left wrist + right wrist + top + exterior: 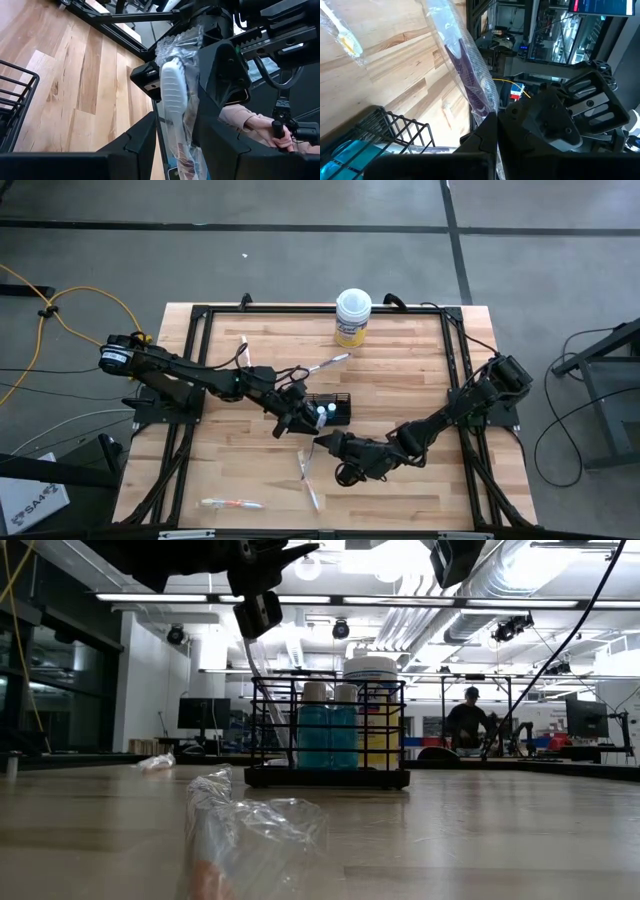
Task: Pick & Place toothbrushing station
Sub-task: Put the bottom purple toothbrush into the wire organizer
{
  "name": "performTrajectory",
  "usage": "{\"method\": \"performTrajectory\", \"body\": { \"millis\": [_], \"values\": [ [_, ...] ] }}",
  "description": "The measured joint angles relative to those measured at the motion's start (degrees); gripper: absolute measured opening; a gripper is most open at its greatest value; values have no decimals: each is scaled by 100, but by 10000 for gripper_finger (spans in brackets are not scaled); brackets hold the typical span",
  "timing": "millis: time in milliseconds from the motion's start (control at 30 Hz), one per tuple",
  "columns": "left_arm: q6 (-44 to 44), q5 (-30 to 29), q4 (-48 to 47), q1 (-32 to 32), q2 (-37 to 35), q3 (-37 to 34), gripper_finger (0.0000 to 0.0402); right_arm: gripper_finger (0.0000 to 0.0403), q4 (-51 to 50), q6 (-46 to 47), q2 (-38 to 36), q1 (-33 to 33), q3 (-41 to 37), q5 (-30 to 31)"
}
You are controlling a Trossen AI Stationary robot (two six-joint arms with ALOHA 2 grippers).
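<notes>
- Toothbrush, plastic-wrapped, between the left gripper's part-open fingers at nine o'clock of the mesh holder.
- Right gripper pinched tight on a purple wrapped toothbrush, at six o'clock.

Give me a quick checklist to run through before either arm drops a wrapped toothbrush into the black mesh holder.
1. Left gripper holds a wrapped white toothbrush: not yet.
2. Right gripper shut on a wrapped purple toothbrush: ok.
3. Black mesh holder upright on the table: ok.
4. Two teal tubes standing inside it: ok.
5. Left gripper directly over the holder: cannot tell.
6. Yellow tub clear of both arms: ok.
</notes>
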Motion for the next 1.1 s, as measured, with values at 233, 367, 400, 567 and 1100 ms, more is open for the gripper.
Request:
{"method": "performTrajectory", "body": {
  "millis": [233,367,400,567,1100],
  "values": [
    [-9,-61,0,0,0,0,116,2,3,1,0,0,0,5],
    [-11,-61,1,0,0,0,79,2,1,0,0,0,0,150],
    [-11,-61,2,0,0,0,69,2,1,2,0,0,0,193],
    [-11,-61,3,0,0,0,29,2,-3,0,0,0,0,204],
    [-9,-52,4,0,0,0,5,2,-4,2,0,0,0,187]
  ]
}}
